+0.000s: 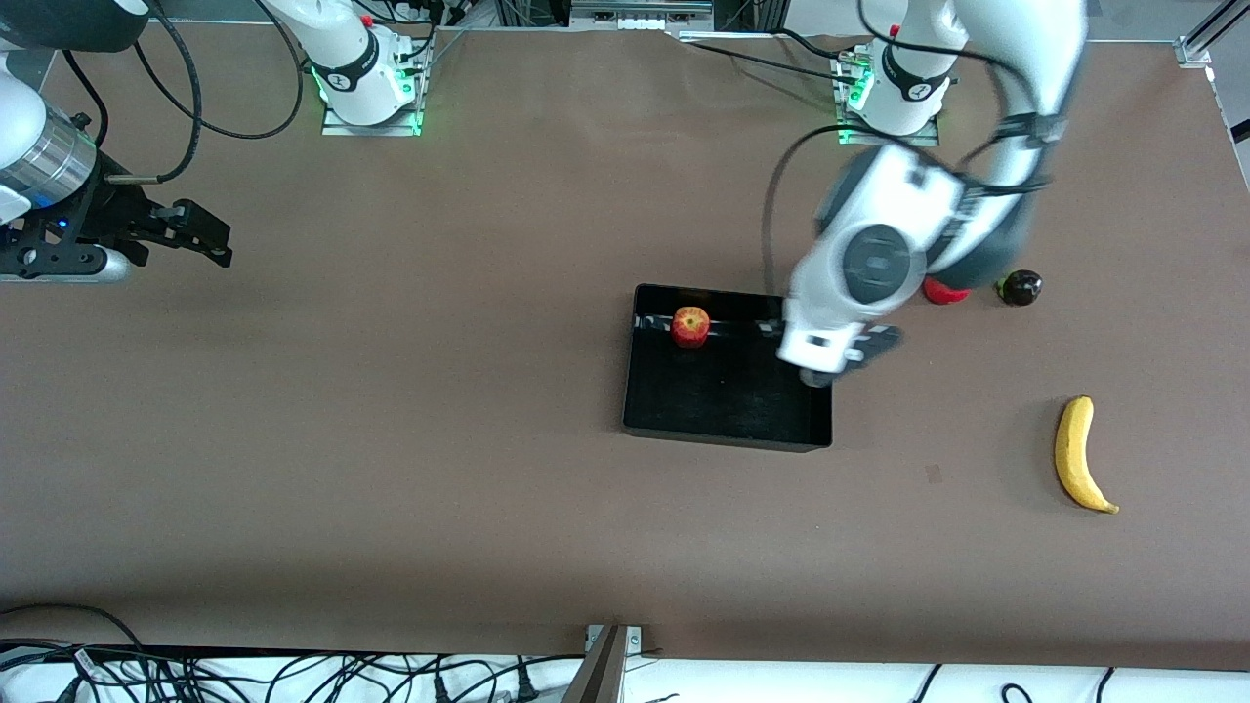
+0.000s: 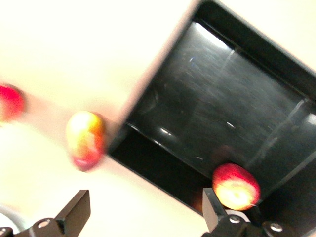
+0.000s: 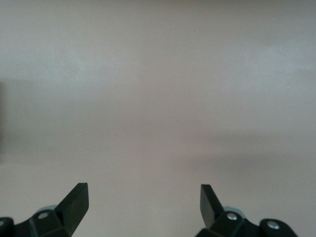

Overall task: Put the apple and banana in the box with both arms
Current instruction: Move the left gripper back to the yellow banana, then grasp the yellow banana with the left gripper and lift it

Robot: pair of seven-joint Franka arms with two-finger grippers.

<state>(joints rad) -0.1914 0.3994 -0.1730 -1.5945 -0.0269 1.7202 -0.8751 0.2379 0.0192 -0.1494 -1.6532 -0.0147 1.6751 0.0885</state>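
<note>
One fruit of two is home: the apple (image 1: 690, 326) sits inside the box (image 1: 725, 436), against the wall farthest from the front camera and toward the right arm's end of it. The banana (image 1: 1081, 453) lies on the bare table well apart from the box, toward the left arm's end and slightly nearer the front camera.

The left gripper (image 1: 842, 353) hangs over the box's corner at the left arm's end, fingers spread wide and empty; its wrist view shows the glossy black floor, the apple, and a red-yellow mango (image 2: 85, 140) on the table just outside the box wall. The right gripper (image 1: 200, 237) waits over bare table well away from the box, toward the right arm's end, its fingers likewise spread with nothing between them.

Judging by its look, the banana should be light, with a smooth skin that could slide under hard pads and soft flesh that bruises if squeezed hard. Its curve and length argue for a grip across the thick middle, fingers set square to its long axis, so it hangs level rather than tipping. The tapered dark tip would offer little purchase.

Two small fruits, one red (image 1: 943, 291) and one dark (image 1: 1020, 287), lie on the table beside the box near the left arm.
</note>
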